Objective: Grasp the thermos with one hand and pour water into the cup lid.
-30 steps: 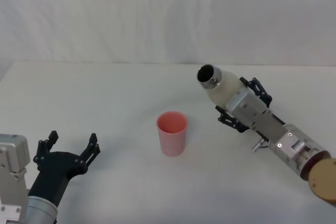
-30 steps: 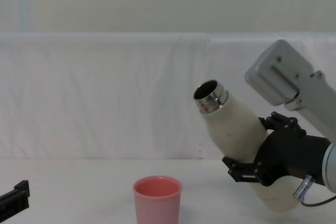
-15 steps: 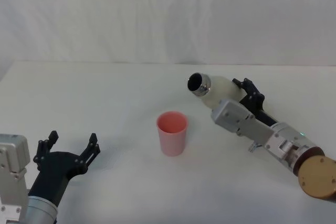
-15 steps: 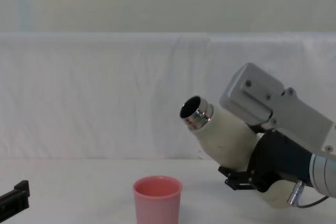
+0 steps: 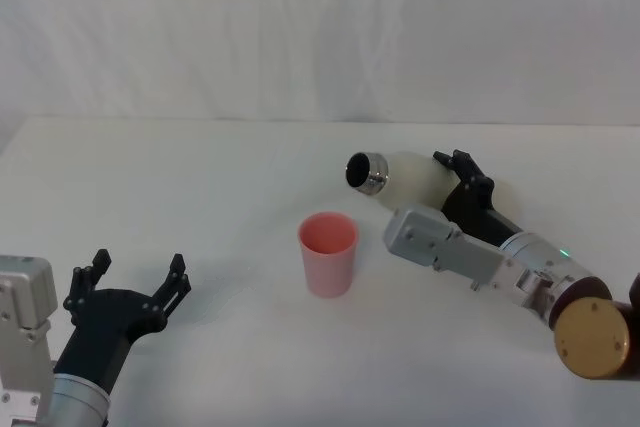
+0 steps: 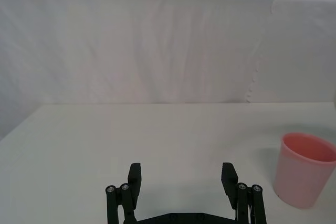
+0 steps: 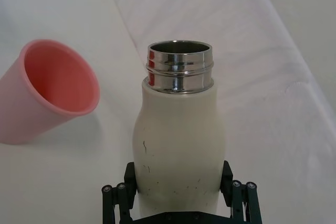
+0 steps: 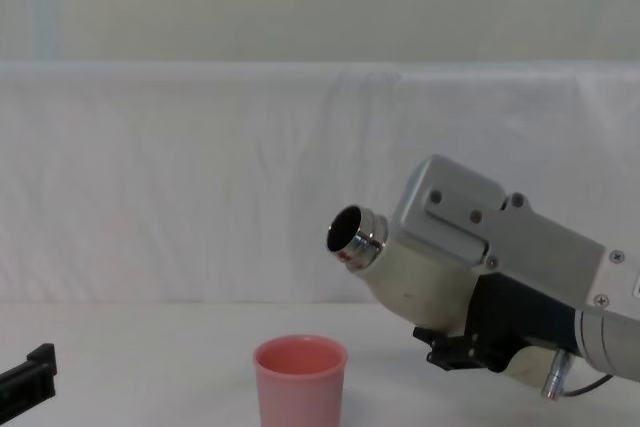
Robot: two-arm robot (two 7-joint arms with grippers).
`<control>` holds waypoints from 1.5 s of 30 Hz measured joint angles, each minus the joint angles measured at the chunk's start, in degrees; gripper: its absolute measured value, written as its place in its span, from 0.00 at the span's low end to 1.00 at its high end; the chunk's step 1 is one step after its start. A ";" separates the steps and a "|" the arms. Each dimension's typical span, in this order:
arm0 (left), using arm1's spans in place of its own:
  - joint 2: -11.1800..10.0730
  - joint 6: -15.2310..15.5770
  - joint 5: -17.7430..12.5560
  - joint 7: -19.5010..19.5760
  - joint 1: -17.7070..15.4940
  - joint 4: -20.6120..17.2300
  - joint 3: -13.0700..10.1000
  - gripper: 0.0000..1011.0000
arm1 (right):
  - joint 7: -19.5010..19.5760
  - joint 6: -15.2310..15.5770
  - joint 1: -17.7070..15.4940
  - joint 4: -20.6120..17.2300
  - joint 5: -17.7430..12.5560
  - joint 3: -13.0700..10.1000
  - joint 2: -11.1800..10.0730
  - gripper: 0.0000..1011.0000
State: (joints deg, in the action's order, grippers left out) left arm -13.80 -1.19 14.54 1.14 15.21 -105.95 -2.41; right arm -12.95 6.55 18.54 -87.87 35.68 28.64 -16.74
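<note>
The cream-white thermos (image 5: 405, 173) (image 7: 178, 145) (image 8: 415, 282) is held off the table by my right gripper (image 5: 462, 190) (image 7: 178, 195), which is shut around its body. It is tilted steeply, its open steel neck (image 8: 350, 237) pointing left, above and to the right of the cup lid. The salmon-pink cup lid (image 5: 328, 253) (image 8: 299, 381) (image 6: 306, 169) (image 7: 50, 95) stands upright on the white table (image 5: 220, 187), its inside looking dry. My left gripper (image 5: 130, 292) (image 6: 181, 179) rests open at the near left, well apart from the cup lid.
A white cloth backdrop (image 5: 320, 27) rises behind the table's far edge. Bare tabletop (image 6: 157, 129) stretches between the left gripper and the cup lid.
The right gripper has tipped the thermos further over. Its neck has swung down and left, closer to the cup lid. The left arm has not moved.
</note>
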 joint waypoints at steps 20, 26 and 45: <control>0.00 0.00 0.00 0.00 0.00 0.00 0.00 0.99 | -0.95 0.43 1.01 0.12 5.34 2.25 -1.29 0.94; 0.00 0.00 0.00 0.00 0.00 0.00 0.00 0.99 | -0.94 0.74 1.28 0.17 7.35 3.05 -1.64 0.94; 0.00 0.00 0.00 0.00 0.00 0.00 0.00 0.99 | -1.33 1.84 2.19 0.25 12.04 4.90 -2.22 0.94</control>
State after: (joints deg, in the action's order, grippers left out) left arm -13.81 -1.19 14.54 1.14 15.21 -105.95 -2.41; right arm -14.28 8.39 20.72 -87.62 47.72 33.54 -18.96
